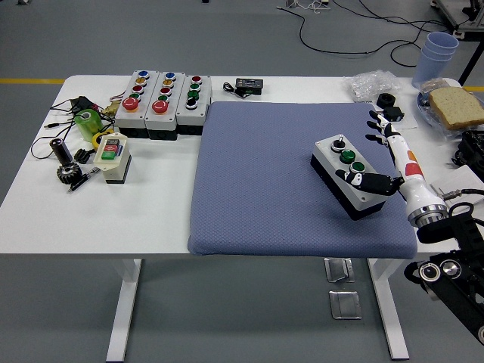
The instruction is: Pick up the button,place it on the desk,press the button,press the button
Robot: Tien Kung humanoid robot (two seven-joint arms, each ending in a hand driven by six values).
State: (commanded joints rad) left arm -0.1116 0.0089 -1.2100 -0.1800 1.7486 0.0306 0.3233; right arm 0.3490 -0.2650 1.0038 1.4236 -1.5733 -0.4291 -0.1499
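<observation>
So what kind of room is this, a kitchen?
More likely a robot lab or workshop: a grey concrete floor with loose cables, and industrial button boxes on a white table.

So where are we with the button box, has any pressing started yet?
The button box already sits on the blue mat, so pick and place look done. In hand: the right hand is open beside the box, its thumb over the end where the red button sits. Whether it is pushed down, I cannot tell. The left hand is out of view. Left: this press, then the second.
</observation>
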